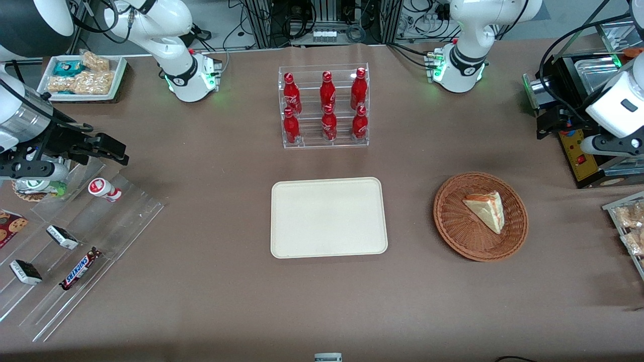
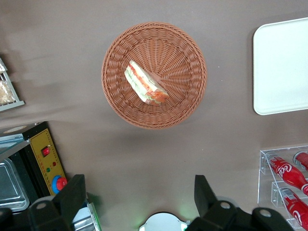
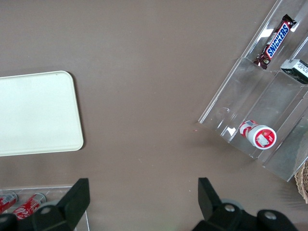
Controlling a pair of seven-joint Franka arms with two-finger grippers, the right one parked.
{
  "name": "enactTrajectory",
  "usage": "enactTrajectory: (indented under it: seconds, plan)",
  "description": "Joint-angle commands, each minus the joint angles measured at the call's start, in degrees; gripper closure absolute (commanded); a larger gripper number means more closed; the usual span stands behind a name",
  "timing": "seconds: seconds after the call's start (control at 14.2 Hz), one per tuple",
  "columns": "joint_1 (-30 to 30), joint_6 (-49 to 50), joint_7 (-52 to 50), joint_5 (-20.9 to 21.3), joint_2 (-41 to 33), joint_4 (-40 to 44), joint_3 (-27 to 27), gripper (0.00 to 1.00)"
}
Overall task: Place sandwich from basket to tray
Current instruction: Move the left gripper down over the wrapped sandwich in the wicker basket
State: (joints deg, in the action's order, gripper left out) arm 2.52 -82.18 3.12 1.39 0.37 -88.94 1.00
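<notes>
The sandwich (image 1: pixel 486 209), a pale bread wedge with orange-red filling on its cut edge, lies in the round reddish-brown wicker basket (image 1: pixel 453 226). Both also show in the left wrist view, the sandwich (image 2: pixel 145 83) in the basket (image 2: pixel 187 101). The cream tray (image 1: pixel 328 217) lies flat and bare beside the basket, toward the parked arm's end; its corner shows in the left wrist view (image 2: pixel 281 67). My left gripper (image 1: pixel 548 124) hangs high above the table, farther from the front camera than the basket and apart from it. It is open and empty (image 2: pixel 139 197).
A clear rack of red bottles (image 1: pixel 324 108) stands farther from the front camera than the tray. A black and yellow appliance (image 1: pixel 583 151) stands next to my gripper. A white tray of snacks (image 1: pixel 629 226) lies at the working arm's end. Clear steps with snack bars (image 1: pixel 75 251) lie at the parked arm's end.
</notes>
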Motion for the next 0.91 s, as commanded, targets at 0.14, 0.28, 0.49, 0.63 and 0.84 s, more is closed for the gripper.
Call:
enactTrajectory:
  seconds: [0.14,0.28,0.49,0.63,0.84]
  plan:
    - [0.3,-1.1,-0.3,-0.5,-0.5,-0.7,-0.1,0.0]
    - [0.3,-1.1,-0.2,-0.4,-0.5,-0.8,-0.1,0.0]
    - [0.2,-1.1,-0.2,-0.4,0.4,-1.5,-0.2,0.0]
    - [0.1,-0.8,-0.5,-0.4,1.9,-4.2,-0.3,0.0]
    - [-0.3,-1.9,-0.4,-0.3,5.7,-7.2,-0.5,0.0]
